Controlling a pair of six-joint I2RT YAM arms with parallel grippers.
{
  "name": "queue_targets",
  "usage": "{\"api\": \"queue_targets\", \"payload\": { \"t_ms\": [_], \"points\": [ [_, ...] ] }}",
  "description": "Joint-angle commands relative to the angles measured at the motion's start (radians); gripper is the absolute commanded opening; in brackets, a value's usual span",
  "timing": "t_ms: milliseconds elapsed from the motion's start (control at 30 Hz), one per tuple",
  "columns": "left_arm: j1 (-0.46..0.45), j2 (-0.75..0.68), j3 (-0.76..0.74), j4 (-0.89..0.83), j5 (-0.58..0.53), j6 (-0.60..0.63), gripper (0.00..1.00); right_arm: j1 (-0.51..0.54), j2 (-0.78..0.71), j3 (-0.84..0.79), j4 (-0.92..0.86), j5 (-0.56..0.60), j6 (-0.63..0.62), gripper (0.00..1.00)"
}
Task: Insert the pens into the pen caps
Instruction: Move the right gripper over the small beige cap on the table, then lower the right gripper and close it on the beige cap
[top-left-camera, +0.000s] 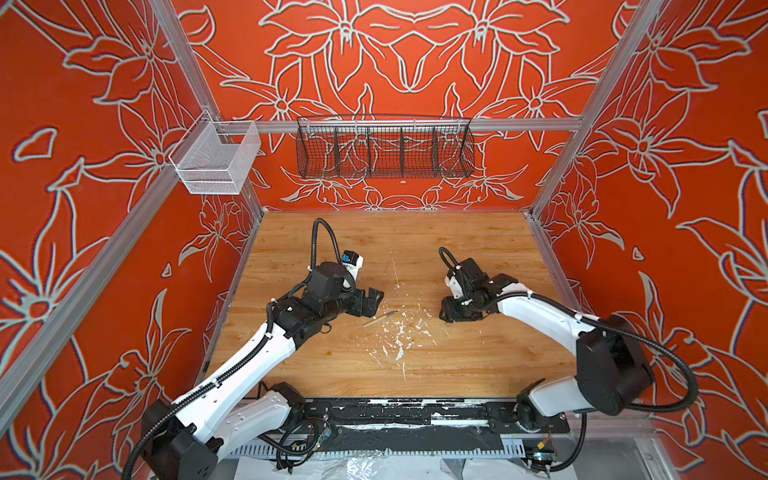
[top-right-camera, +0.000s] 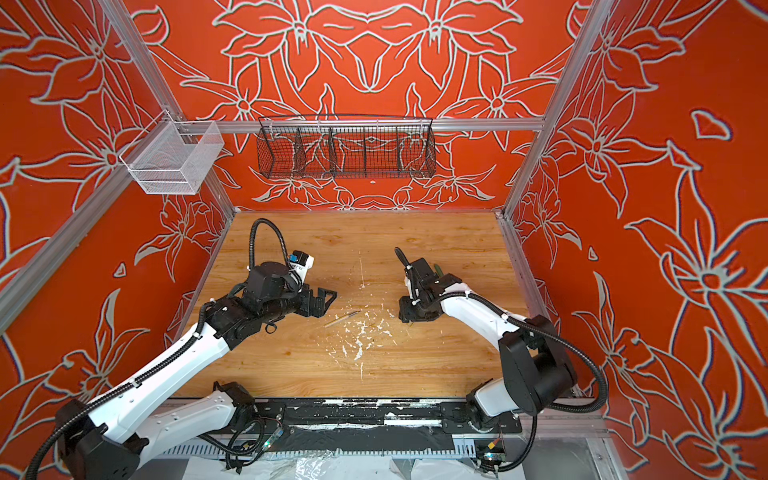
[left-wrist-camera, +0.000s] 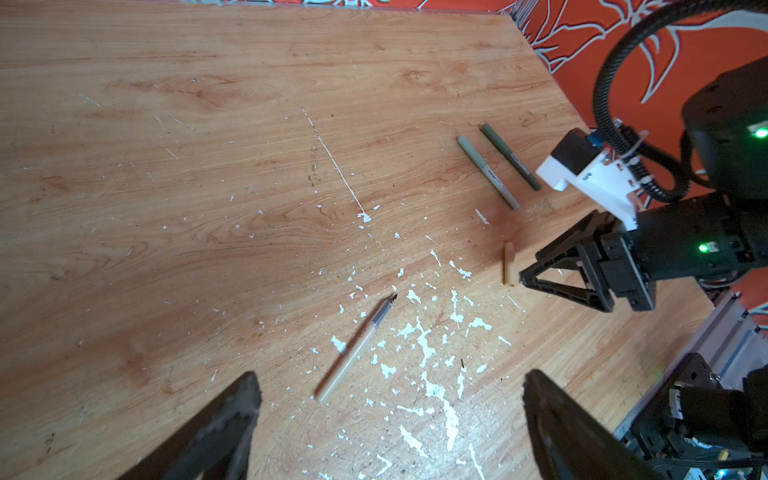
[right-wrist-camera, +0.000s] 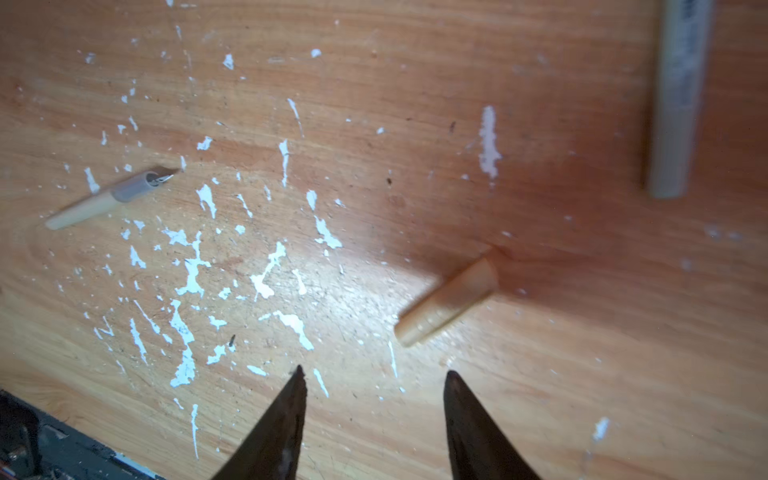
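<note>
A beige pen (left-wrist-camera: 353, 349) lies uncapped among paint flecks at mid-table, its dark nib toward the far right; it also shows in both top views (top-left-camera: 380, 318) (top-right-camera: 343, 319) and the right wrist view (right-wrist-camera: 108, 199). My left gripper (left-wrist-camera: 390, 376) hovers open just left of it (top-left-camera: 374, 301), nothing between its fingers. The beige pen cap (right-wrist-camera: 449, 303) lies just beyond my open, empty right gripper (right-wrist-camera: 374, 370), apart from it (left-wrist-camera: 508, 264). A pale green pen (left-wrist-camera: 488, 172) and a dark green pen (left-wrist-camera: 511, 157) lie side by side farther back, each seemingly capped.
White paint flecks (top-left-camera: 399, 336) cover the wooden table's middle. A black wire basket (top-left-camera: 384, 147) hangs on the back rail and a white mesh basket (top-left-camera: 216, 160) on the left rail. The table's right edge rail (top-left-camera: 548, 266) runs close behind the right arm.
</note>
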Motion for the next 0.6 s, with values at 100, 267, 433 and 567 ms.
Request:
{"api": "queue_targets", "payload": {
  "t_ms": [100,267,433,567],
  "points": [
    [-0.002,-0.015,-0.011,0.0,-0.004,0.009,0.97,0.006,0.049,-0.018,-0.005,0.083,0.147,0.53],
    [-0.002,-0.014,-0.025,0.007,0.002,0.01,0.97,0.021,0.142,0.008,0.035,0.11,0.16,0.53],
    [-0.003,-0.014,-0.018,0.01,0.015,0.014,0.97,0.031,0.205,0.054,0.009,0.169,0.148,0.53],
    [-0.002,-0.007,-0.016,0.01,0.006,0.015,0.97,0.031,0.229,0.062,-0.03,0.227,0.125,0.52]
  ]
}}
